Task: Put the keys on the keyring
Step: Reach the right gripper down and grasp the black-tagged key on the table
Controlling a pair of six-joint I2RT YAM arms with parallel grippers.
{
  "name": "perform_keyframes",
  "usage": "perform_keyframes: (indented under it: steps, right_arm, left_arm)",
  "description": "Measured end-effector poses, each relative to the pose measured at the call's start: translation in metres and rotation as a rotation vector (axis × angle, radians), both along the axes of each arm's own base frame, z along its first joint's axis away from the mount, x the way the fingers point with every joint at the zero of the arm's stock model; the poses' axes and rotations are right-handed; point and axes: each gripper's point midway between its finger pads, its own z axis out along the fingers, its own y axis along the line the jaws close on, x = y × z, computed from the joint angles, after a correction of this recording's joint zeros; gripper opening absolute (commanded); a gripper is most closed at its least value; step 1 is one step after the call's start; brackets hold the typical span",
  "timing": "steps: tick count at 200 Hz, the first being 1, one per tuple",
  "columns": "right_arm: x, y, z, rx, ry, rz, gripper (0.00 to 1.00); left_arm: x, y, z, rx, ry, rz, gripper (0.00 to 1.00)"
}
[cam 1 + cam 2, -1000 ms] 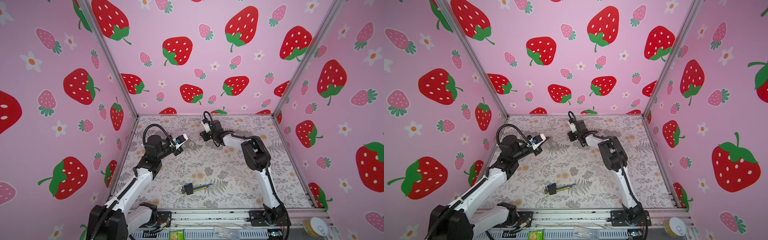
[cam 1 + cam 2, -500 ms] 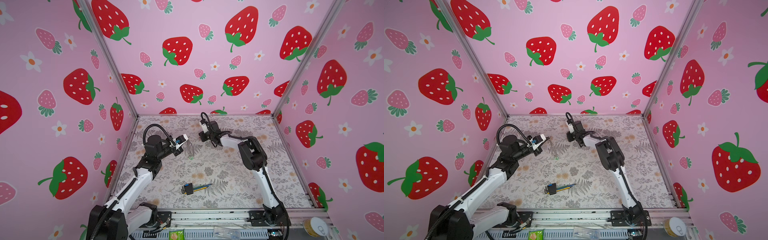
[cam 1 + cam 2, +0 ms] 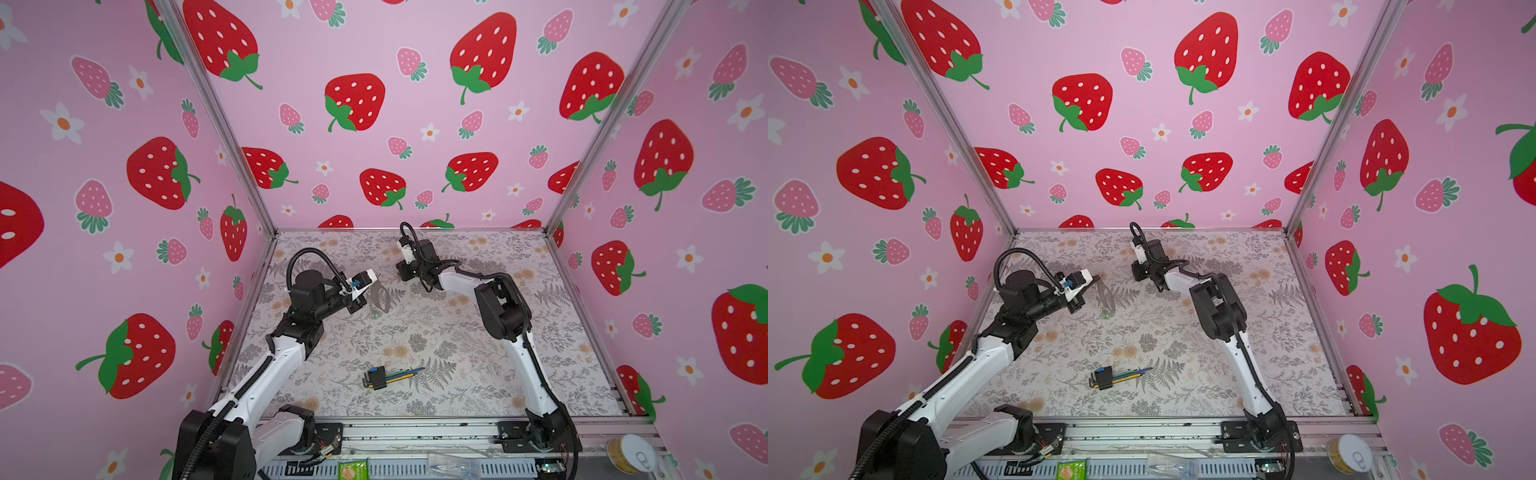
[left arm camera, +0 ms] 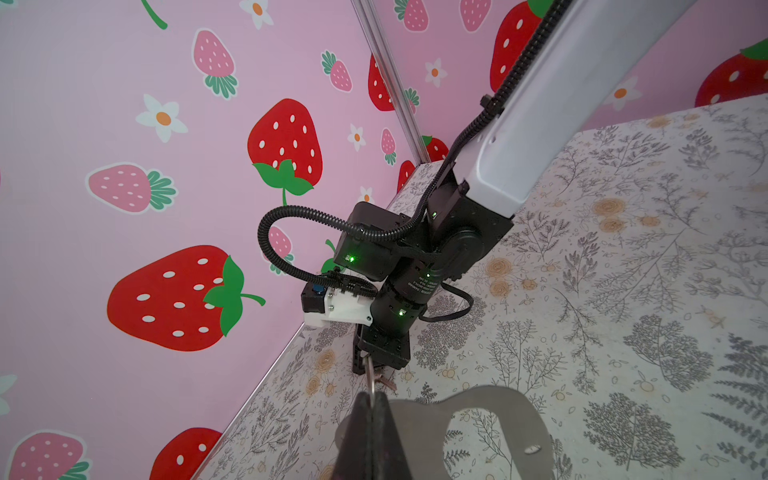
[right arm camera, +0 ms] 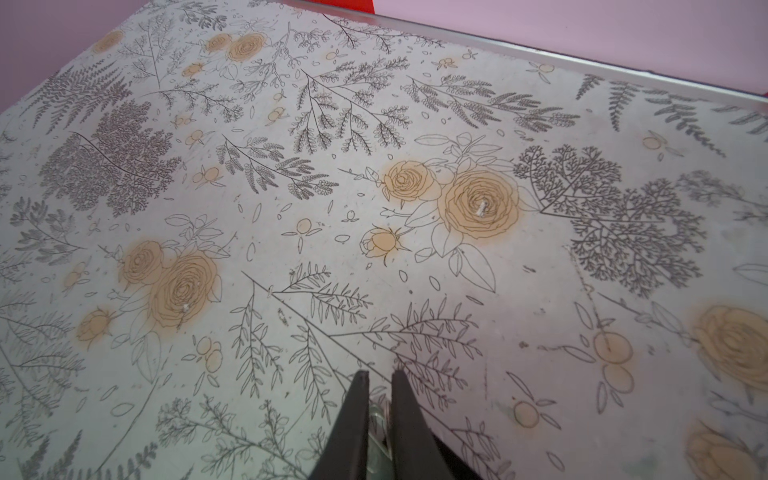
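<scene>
The keyring [image 3: 381,297] is a brown flat strap hanging in the air left of centre, also plain in the left wrist view [image 4: 498,411]. My left gripper [image 3: 367,296] [image 4: 372,395] is shut on its thin silvery ring, which sticks out edge-on past the fingertips. A green-tagged key [image 3: 375,316] [image 3: 1106,316] shows just under the strap's lower end; I cannot tell whether it hangs from the strap or lies on the table. My right gripper [image 3: 404,277] [image 5: 379,374] points down at the back middle, part open.
A bundle of coloured hex wrenches [image 3: 386,376] [image 3: 1113,376] lies near the front middle of the floral table [image 3: 478,365]. Pink strawberry walls close in the left, back and right. A metal rail [image 3: 415,432] with a tin [image 3: 629,453] runs along the front edge.
My right gripper has shifted left along the back of the table and its jaws have narrowed. The left arm holds its place; the strap now hangs more plainly below it.
</scene>
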Motion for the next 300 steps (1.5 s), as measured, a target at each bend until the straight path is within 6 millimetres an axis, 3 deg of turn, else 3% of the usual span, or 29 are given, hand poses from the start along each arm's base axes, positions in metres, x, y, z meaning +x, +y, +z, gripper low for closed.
perform_keyframes:
  steps: [38,92,128,149,207,240,259,300]
  right_arm:
    - [-0.004,0.000,-0.012,-0.024,0.030,0.002,0.13]
    - [-0.003,0.002,-0.007,-0.029,0.026,0.002,0.00]
    - [-0.012,0.001,-0.008,-0.044,0.015,0.036,0.00]
    - [-0.034,-0.006,-0.008,-0.068,0.028,0.098,0.00]
    - [-0.131,-0.047,0.007,-0.190,0.034,0.404,0.00]
    - [-0.179,-0.076,0.002,-0.280,0.018,0.570,0.00]
    - [-0.194,-0.088,-0.005,-0.340,0.009,0.642,0.00]
    - [-0.205,-0.107,-0.018,-0.474,-0.036,0.749,0.00]
  left_arm:
    - [-0.001,0.000,-0.002,0.002,0.010,-0.002,0.00]
    - [-0.001,0.000,-0.005,0.005,0.024,-0.002,0.00]
    - [-0.003,0.000,-0.003,0.005,0.022,-0.003,0.00]
    - [-0.007,0.001,0.001,0.002,0.012,-0.004,0.00]
    - [-0.025,-0.002,0.020,-0.018,-0.030,-0.040,0.00]
    - [-0.039,-0.010,0.014,-0.014,-0.005,-0.076,0.00]
    - [-0.047,-0.016,0.008,-0.010,0.011,-0.102,0.00]
    - [-0.061,-0.029,0.005,-0.001,0.029,-0.146,0.00]
